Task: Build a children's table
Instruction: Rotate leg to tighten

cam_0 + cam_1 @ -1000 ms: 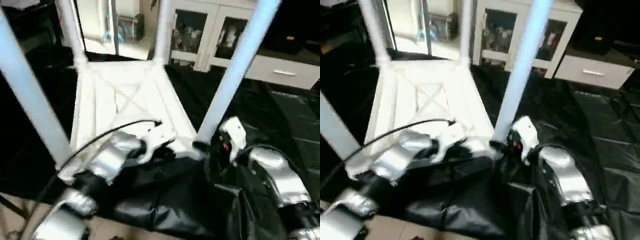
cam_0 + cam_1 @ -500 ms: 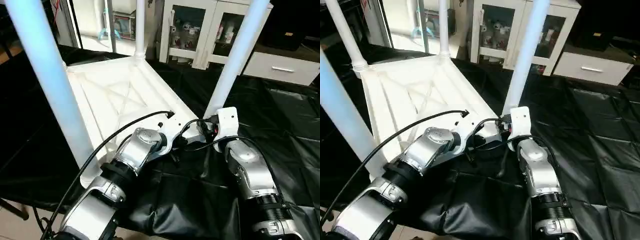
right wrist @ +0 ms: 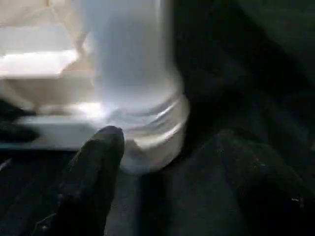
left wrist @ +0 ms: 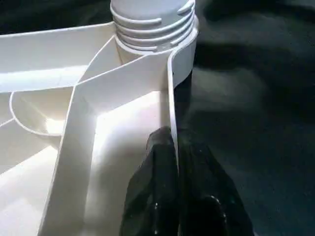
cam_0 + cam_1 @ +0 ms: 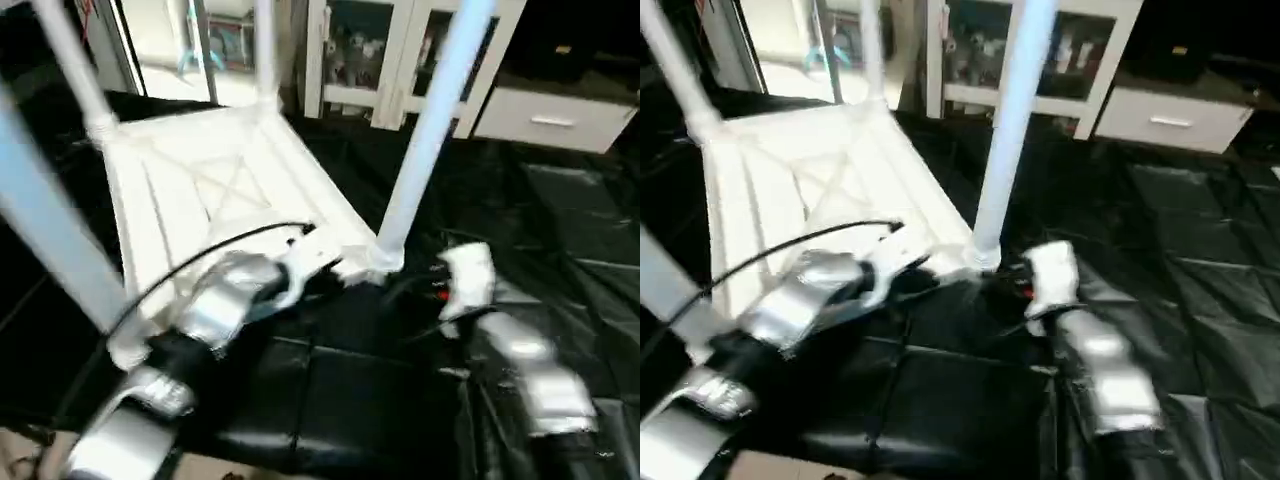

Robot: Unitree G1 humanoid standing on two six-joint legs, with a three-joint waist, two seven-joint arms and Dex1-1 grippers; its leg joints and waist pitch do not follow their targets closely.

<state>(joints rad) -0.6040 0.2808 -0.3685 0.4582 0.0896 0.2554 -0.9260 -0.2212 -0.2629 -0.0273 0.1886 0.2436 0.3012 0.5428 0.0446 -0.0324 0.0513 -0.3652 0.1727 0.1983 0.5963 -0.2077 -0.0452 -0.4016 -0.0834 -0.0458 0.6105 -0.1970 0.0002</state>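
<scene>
Black plastic sheeting (image 5: 560,220) covers the floor, with the white plastic children's table (image 5: 200,190) upside down on it. Left end effector (image 4: 174,147) is clamped on its rim wall; right end effector (image 3: 167,142) gapes beside the near-right tapered white leg (image 5: 425,130). White glass-door cabinet (image 5: 400,60) behind.

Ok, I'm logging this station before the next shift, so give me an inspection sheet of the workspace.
Surface: black sheet, creased.
Job's things: table top upside down, ribbed underside up; legs standing in corner sockets.
Clutter: nothing seen.
Grippers: left gripper pinching the top's edge wall near a socket; right gripper open beside the near leg's base.
Cables: black cable over the left forearm.
Surroundings: white glass-door cabinet behind.
</scene>
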